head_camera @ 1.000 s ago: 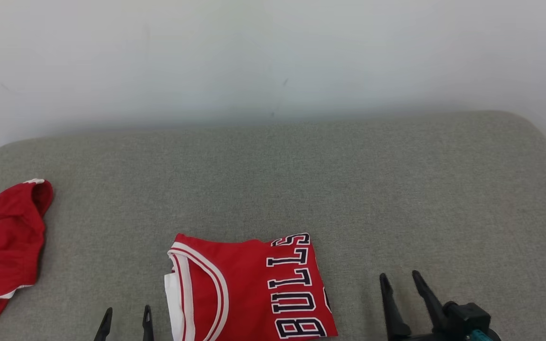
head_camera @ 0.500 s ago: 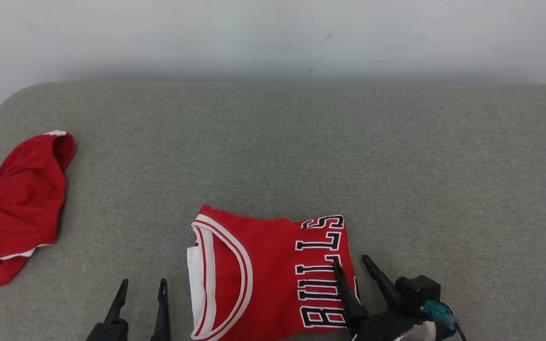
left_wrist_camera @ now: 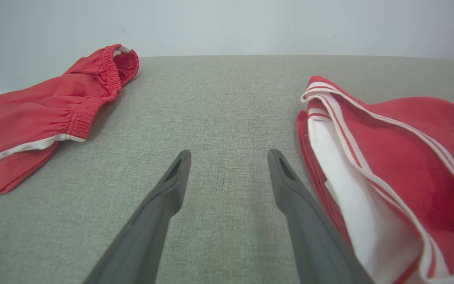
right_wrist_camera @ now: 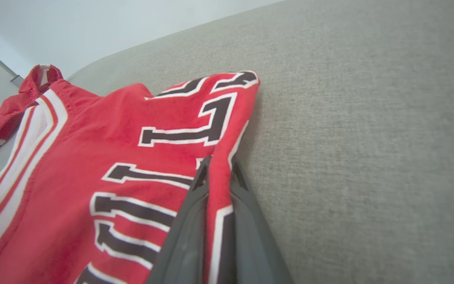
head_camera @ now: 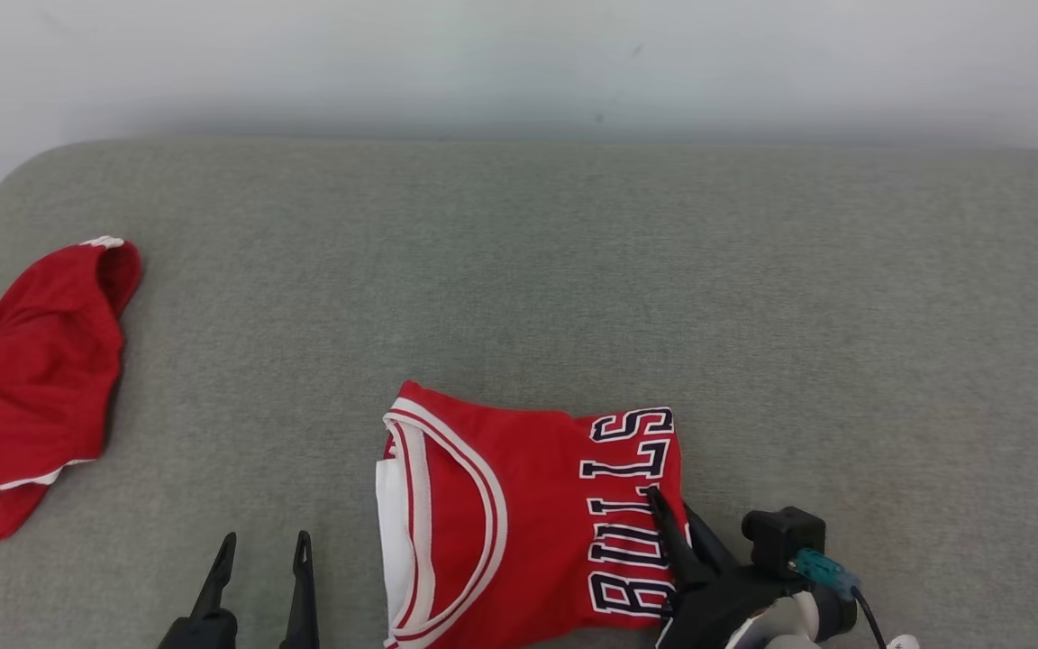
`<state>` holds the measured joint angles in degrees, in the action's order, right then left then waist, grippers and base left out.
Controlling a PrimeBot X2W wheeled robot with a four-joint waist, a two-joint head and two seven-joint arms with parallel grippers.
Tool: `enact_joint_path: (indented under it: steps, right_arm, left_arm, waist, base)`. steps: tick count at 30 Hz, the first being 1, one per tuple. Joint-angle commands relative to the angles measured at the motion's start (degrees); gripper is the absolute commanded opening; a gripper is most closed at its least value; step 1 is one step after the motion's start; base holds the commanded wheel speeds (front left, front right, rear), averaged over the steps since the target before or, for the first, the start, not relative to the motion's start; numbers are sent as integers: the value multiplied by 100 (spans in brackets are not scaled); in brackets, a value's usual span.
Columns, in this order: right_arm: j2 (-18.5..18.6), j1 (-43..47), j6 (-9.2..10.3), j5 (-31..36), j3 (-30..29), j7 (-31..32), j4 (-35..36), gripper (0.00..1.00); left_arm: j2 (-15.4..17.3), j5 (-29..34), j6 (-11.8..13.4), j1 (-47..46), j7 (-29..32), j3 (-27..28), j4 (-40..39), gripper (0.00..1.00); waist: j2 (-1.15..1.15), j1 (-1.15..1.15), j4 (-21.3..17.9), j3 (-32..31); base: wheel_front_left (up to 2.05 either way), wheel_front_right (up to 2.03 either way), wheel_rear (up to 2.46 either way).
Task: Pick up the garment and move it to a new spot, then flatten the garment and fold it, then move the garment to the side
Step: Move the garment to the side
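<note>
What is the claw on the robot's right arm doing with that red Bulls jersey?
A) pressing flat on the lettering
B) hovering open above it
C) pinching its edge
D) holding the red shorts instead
C: in the right wrist view the right gripper is shut with the edge of the jersey clamped in it.

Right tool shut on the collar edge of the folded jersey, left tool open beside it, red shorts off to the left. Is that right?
Not quite. The right tool is shut on the lettered edge of the jersey, opposite the collar, as the right wrist view shows. The left tool is open beside it, and the red shorts lie off to the left.
</note>
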<state>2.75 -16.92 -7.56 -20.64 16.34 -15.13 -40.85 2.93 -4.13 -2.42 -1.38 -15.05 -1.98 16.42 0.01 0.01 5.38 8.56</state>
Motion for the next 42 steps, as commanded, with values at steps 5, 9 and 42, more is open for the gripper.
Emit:
enact_joint_path:
  steps: [5, 9, 42]
  right_arm:
    - [18, 198, 16, 53, -191, -2, 157, 0]
    - [18, 310, 16, 120, -359, -2, 211, 0]
    - [14, -290, 16, 594, -694, -4, 920, 0]
  left_arm:
    - [-6, 54, -36, 151, -18, 95, -52, 100]
    - [-6, 80, -114, 113, -18, 73, -55, 100]
    - [165, 291, -495, -644, -18, -552, -638, 100]
  waist:
    - [-1, -1, -864, -329]
    - [-1, -1, -1504, -401]
    - [-1, -1, -3208, 639]
  base:
    - [0, 0, 0]
    - [0, 0, 0]
    - [0, 0, 0]
